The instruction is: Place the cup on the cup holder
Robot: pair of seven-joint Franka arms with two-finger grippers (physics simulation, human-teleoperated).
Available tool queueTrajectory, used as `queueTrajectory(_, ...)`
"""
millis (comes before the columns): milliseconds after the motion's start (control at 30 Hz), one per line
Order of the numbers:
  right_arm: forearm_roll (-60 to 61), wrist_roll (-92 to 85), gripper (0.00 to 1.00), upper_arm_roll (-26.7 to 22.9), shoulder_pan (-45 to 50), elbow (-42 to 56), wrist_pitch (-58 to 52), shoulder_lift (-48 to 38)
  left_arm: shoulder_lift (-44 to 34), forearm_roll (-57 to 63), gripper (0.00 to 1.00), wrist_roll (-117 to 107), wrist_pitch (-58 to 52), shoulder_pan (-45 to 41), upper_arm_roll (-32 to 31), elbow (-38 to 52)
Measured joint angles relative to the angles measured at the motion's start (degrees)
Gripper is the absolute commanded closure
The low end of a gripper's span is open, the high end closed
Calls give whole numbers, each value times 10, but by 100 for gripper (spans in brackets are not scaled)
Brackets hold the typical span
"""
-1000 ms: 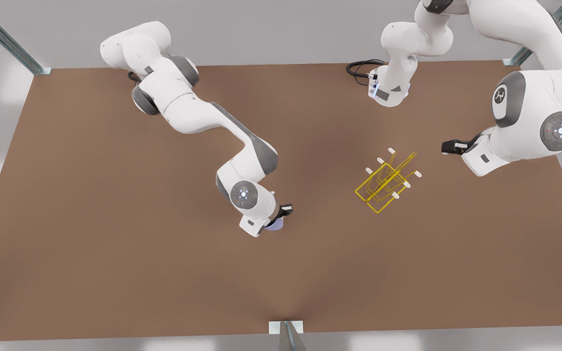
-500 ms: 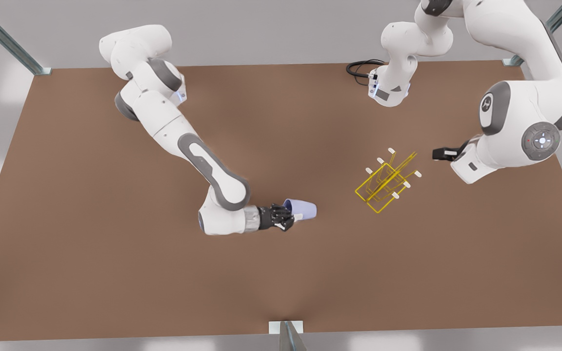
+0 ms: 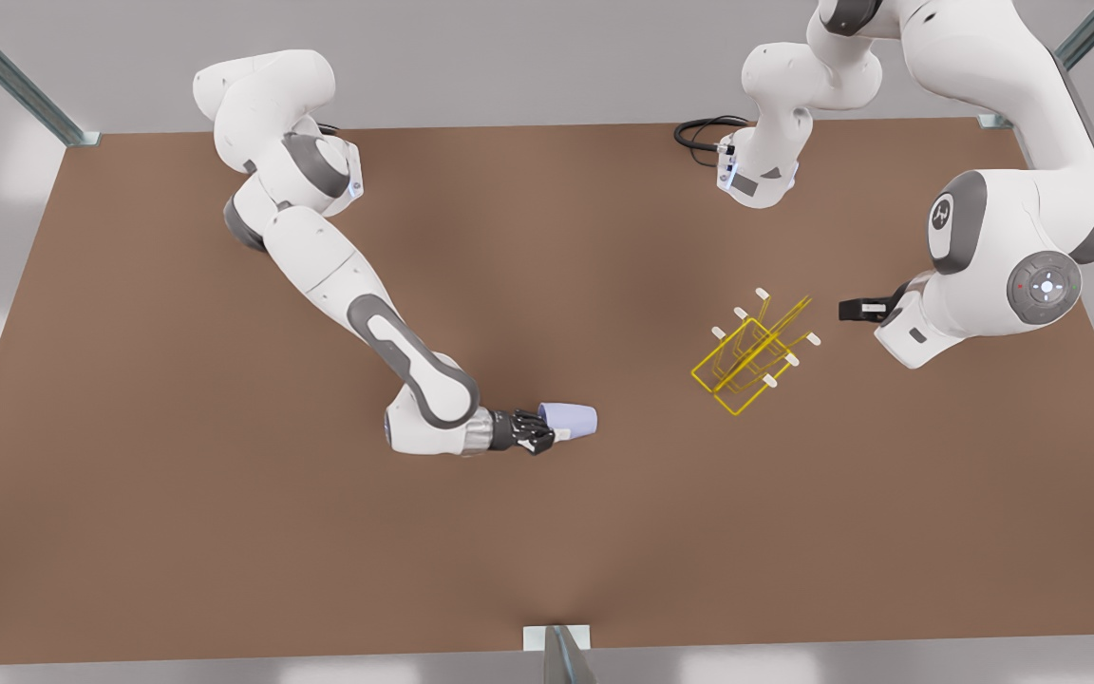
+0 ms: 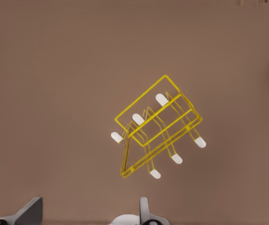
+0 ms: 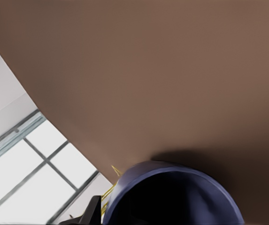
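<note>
In the front view, the pale lavender cup (image 3: 571, 418) is on its side, base toward the front view's right. My right gripper (image 3: 550, 435) is shut on its rim, with the forearm level and low over the table. Seen from the right wrist, the cup's (image 5: 172, 197) dark mouth is close up. The yellow wire cup holder (image 3: 751, 356) stands on the table to the front view's right of the cup, well apart from it. My left gripper (image 4: 87, 216) hangs open above the cup holder (image 4: 157, 133), with nothing between its fingers. Its wrist (image 3: 898, 328) is just to the front view's right of the rack.
The brown table (image 3: 224, 494) spreads wide around both arms. A black cable (image 3: 699, 133) coils by the arm base at the back edge. Metal frame posts (image 3: 15, 81) stand at the back corners, and a bracket (image 3: 556, 641) sits at the front edge.
My right arm swung its wrist from pointing down to level, bringing the cup out sideways, then drew back a little to the front view's left. The left arm shifted slightly toward the rack.
</note>
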Motion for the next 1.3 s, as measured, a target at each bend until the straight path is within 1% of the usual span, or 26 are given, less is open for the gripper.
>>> queueTrajectory(167,-16,-35,0,-1,0,-2,5,-3,1,1,0,-7,2,0,0,-1)
queueTrajectory(333,-85,-61,0,-13,-5,-5,1,-5,0,1,0,-15,3,0,-1,-5)
queueTrajectory(400,-117,-69,0,-32,-7,-9,-16,-13,0,1,0,-18,3,0,-1,-5)
queueTrajectory(467,-147,-76,0,-70,-9,-8,-54,-37,0,-1,0,-26,5,-6,-1,-8)
queueTrajectory(567,-206,-77,0,-138,-17,4,-136,-108,1,-17,0,-58,13,-48,-2,-10)
queueTrajectory(633,-285,-76,0,-187,-30,7,-185,-186,11,-36,0,-97,25,-96,-2,-9)
queueTrajectory(700,-396,-75,0,-243,-59,8,-244,-301,56,-54,0,-158,55,-177,-2,-1)
queueTrajectory(733,-450,-75,0,-268,-69,4,-280,-356,91,-60,0,-193,74,-209,-3,18)
queueTrajectory(800,-532,-74,0,-305,-84,-32,-350,-442,160,-67,0,-269,113,-246,-3,71)
queueTrajectory(833,-566,-74,0,-304,-106,-73,-371,-480,185,-69,0,-309,139,-256,-3,81)
queueTrajectory(867,-595,-74,0,-283,-139,-109,-388,-509,207,-71,0,-353,168,-263,-3,87)
queueTrajectory(933,-633,-72,0,-254,-170,-155,-416,-533,240,-72,0,-448,227,-268,-2,99)
queueTrajectory(967,-641,-72,0,-241,-166,-160,-429,-535,250,-73,0,-497,258,-269,-2,98)
queueTrajectory(1033,-652,-70,0,-231,-147,-162,-448,-535,258,-74,0,-587,306,-271,-2,96)
queueTrajectory(1167,-661,-66,0,-230,-152,-163,-473,-534,265,-82,0,-750,378,-288,-2,81)
queueTrajectory(1300,-664,-64,0,-230,-153,-160,-486,-534,271,-98,0,-898,423,-296,-2,67)
